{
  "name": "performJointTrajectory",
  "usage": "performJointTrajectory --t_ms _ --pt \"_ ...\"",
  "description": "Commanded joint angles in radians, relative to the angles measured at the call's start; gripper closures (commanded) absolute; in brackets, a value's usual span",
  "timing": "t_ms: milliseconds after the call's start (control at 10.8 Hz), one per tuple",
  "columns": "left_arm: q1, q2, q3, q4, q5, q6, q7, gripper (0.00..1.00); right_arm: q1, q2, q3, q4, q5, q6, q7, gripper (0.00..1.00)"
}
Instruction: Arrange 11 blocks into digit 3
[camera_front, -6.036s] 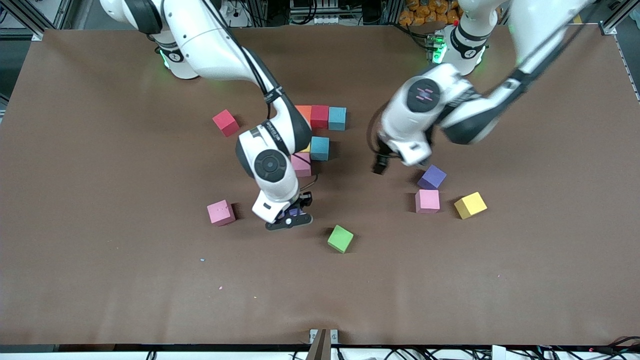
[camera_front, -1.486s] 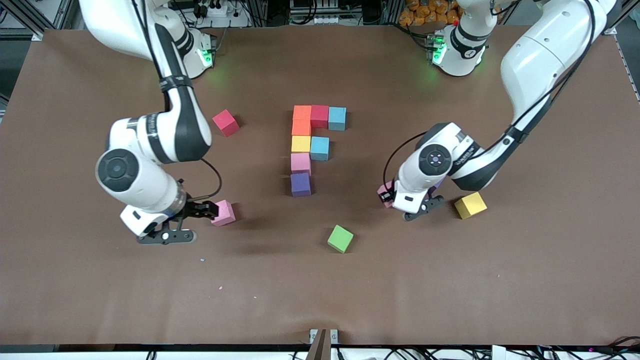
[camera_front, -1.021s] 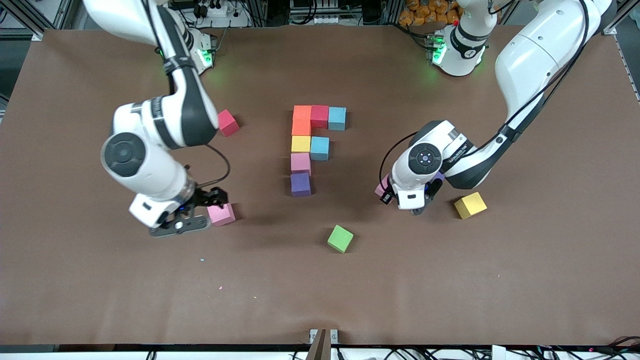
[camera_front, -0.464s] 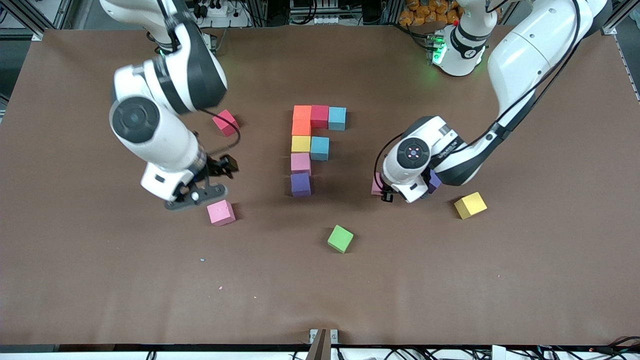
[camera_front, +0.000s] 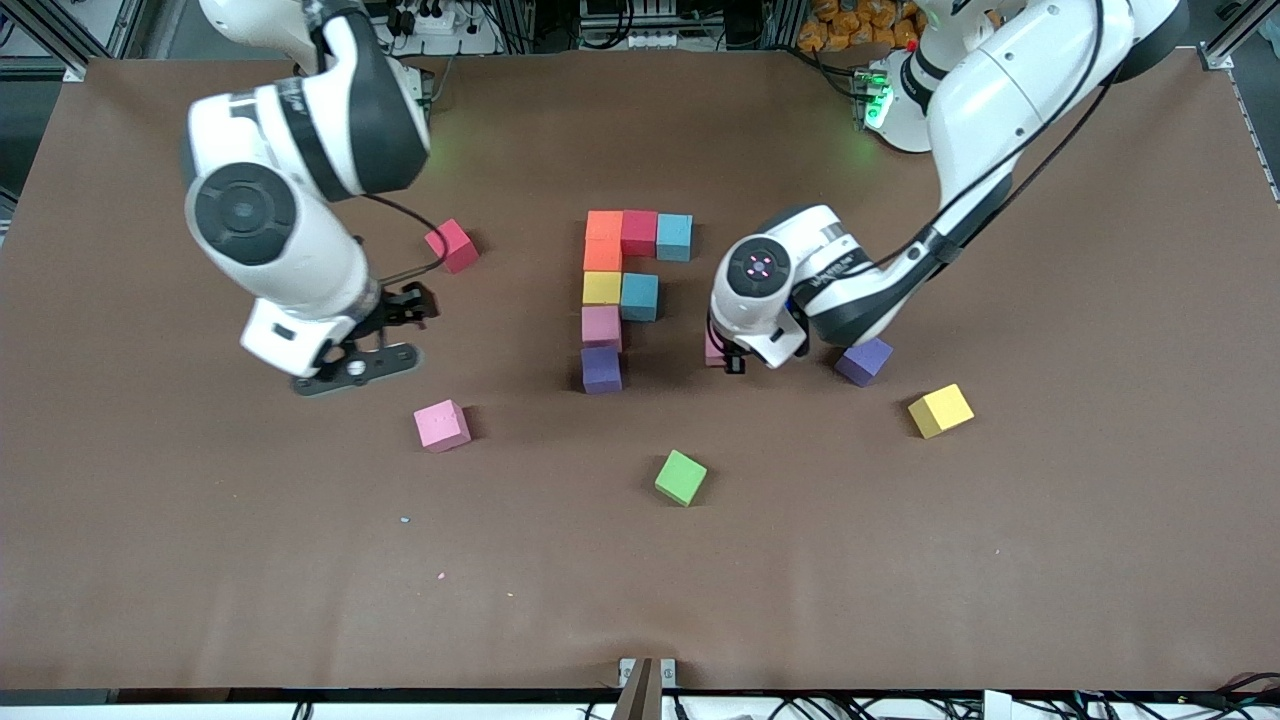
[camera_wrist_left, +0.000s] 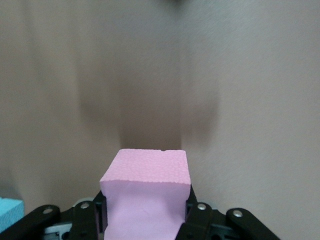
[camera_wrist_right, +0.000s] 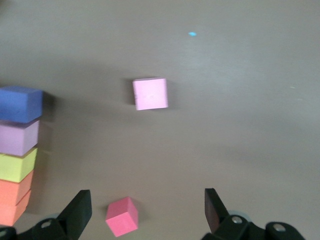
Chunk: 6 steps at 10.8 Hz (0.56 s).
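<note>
Eight blocks (camera_front: 615, 290) form a partial figure mid-table, toward the robots' edge. The left gripper (camera_front: 722, 352) clamps a pink block (camera_wrist_left: 146, 192) beside it; the right gripper (camera_wrist_right: 145, 215) hangs open, empty. Five remain, by appearances.

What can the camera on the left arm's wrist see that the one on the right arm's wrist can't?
Only the left wrist view shows the left pincer shut on a pink block, with a light blue block at the edge. Only the right wrist view shows the open right pincer over a red block, a loose pink block and a purple block. Both show the brown table.
</note>
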Motion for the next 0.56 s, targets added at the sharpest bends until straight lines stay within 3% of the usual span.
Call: performJointTrajectory --t_ms 0,279,464 --pt "-0.035 -0.037 0.008 -0.044 0.059 -0.005 -0.081 1.0 -0.059 -0.051 -0.04 -0.002 -0.011 -0.015 -0.042 0.0" --pt "-0.04 -0.038 0.005 -0.079 0.082 0.028 -0.141 1.0 -0.109 -0.123 -0.074 -0.008 -0.014 -0.059 -0.088 0.0" --pt "-0.041 -0.051 -0.007 -0.116 0.12 0.066 -0.189 1.0 -0.109 -0.183 -0.142 -0.008 -0.014 -0.105 -0.146 0.0"
